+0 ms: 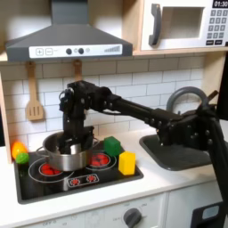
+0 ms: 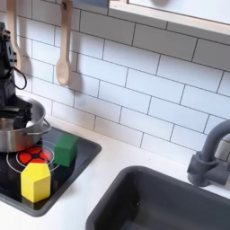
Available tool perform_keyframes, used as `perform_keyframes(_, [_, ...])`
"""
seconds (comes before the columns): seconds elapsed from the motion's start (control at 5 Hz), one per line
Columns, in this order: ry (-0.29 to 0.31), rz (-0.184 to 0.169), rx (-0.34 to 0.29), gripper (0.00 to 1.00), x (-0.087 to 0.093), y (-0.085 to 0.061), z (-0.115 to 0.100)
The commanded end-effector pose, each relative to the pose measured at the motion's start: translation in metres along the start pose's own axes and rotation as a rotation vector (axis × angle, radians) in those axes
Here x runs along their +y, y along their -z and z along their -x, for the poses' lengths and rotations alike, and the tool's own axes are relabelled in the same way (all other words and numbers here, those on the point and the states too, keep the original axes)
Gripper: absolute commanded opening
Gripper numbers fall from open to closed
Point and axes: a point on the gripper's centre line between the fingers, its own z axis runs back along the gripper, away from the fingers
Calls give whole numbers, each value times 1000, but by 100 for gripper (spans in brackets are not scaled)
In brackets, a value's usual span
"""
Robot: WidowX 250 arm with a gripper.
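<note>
First exterior view: gripper [image 1: 71, 140] low inside pot [image 1: 65, 153] on stove [image 1: 53, 185]; finger state unclear. Best grip: pinch rim squarely, clear of green block [image 1: 112, 145].

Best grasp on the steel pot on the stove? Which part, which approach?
Take the steel pot by its rim, coming straight down from above. It sits upright with its mouth open upward, and the thin wall suits one finger inside, one outside. In the first exterior view the hand is down inside the pot. The green block sits close on the first exterior view's right, so a side approach looks cramped.
</note>
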Motion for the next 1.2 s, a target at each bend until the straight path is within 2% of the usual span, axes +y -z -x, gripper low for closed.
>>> perform_keyframes(0.0, [-2,-1,-1,100,3,-3,5])
perform_keyframes(0.4, [-21,-15,10,100,17,3,14])
perform_keyframes(0.6, [-3,-18,8,100,16,2,20])
perform_keyframes(1.0, [-2,-23,1,100,27,-3,34])
